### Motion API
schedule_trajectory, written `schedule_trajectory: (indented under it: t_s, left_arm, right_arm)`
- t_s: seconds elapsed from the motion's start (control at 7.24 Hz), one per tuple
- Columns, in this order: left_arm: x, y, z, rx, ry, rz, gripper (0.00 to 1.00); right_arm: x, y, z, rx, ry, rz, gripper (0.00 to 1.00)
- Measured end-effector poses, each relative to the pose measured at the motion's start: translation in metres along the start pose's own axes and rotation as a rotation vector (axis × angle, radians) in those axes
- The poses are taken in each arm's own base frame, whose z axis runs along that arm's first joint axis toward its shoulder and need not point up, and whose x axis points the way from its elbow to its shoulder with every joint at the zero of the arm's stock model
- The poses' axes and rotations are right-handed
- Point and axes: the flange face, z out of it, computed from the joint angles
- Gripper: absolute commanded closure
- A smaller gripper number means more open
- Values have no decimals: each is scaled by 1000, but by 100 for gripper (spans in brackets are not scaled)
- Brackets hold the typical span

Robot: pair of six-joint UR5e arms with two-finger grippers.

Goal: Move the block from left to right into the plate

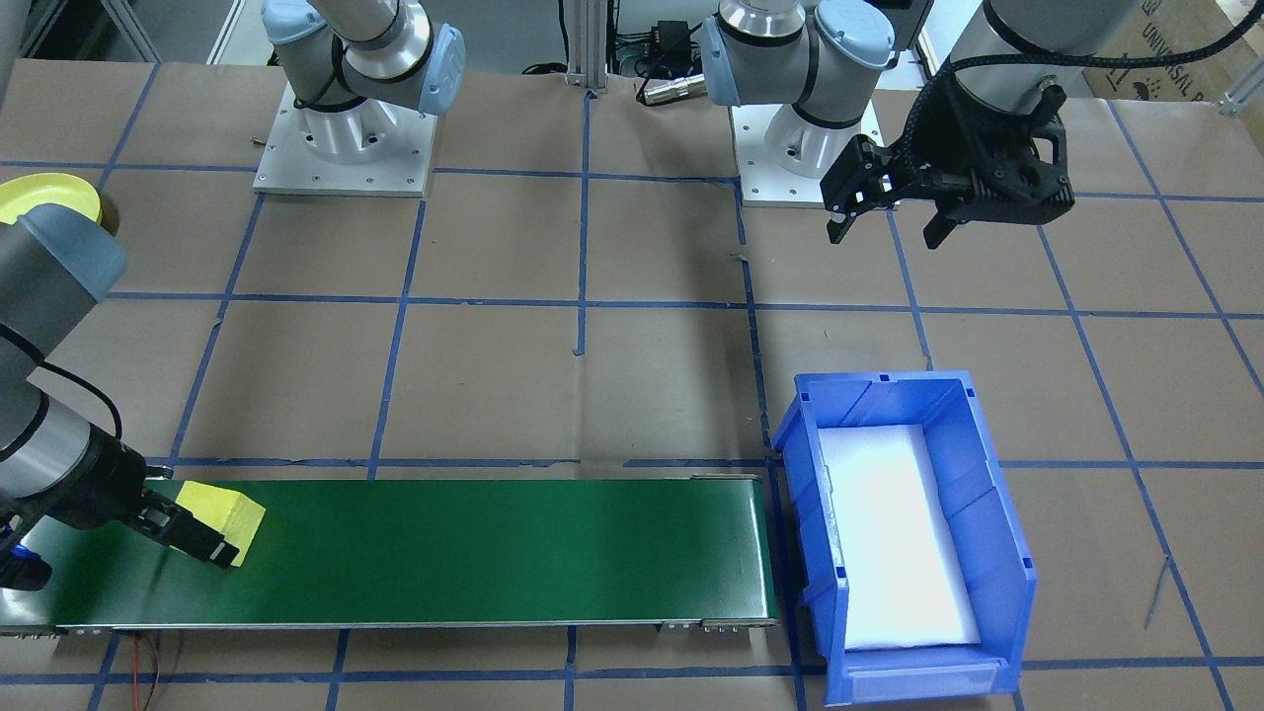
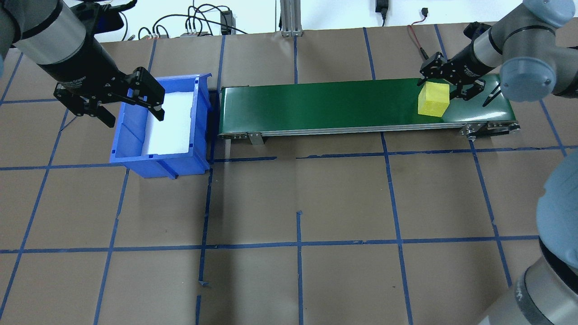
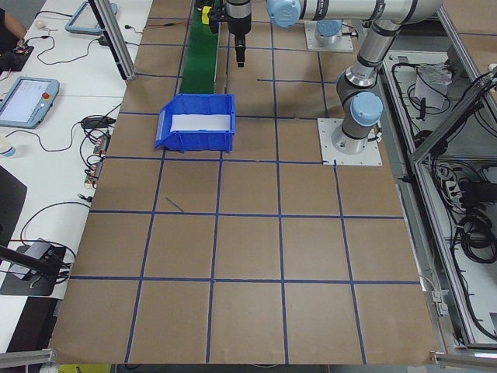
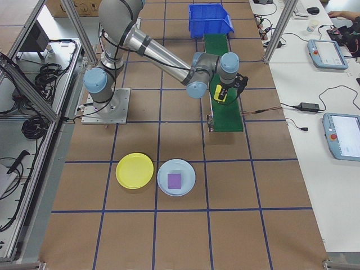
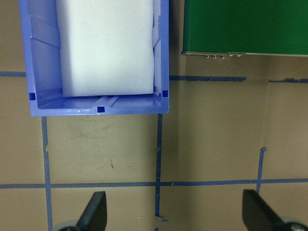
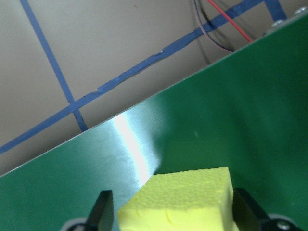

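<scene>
Right wrist-mounted view: the yellow block point(image 6: 180, 199) sat between the right gripper's point(image 6: 175, 211) 2 fingers, already pinched.

The block lay at the green belt's point(image 2: 325, 106) right end, near its edge; the yellow plate point(image 4: 134, 170) waited well apart on the table. The left gripper point(image 2: 119, 97) hung wide, empty, by the blue bin point(image 2: 131, 153).

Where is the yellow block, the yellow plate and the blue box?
yellow block point(image 2: 433, 99): overhead view, its top face.
yellow plate point(image 4: 134, 170): right side view, its middle.
blue box point(image 1: 997, 513): front-facing view, its inner side wall.
</scene>
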Motion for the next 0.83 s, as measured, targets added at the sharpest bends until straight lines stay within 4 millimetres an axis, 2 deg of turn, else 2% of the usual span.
schedule_trajectory:
  t_s: [0.14, 0.41, 0.55, 0.69, 0.83]
  left_arm:
    - [0, 0, 0, 0, 0, 1, 0]
    - [1, 0, 0, -1, 1, 1, 0]
    - [0, 0, 0, -1, 1, 1, 0]
    - [0, 0, 0, -1, 1, 0, 0]
    - [0, 0, 0, -1, 0, 0, 0]
  right_arm:
    - [6, -2, 0, 9, 59, -30, 75]
    - [22, -7, -14, 36, 174, -110, 76]
    - [37, -9, -34, 49, 232, -156, 76]
    - [64, -6, -64, 46, 280, -193, 76]
    - [99, 5, -96, 25, 305, -223, 76]
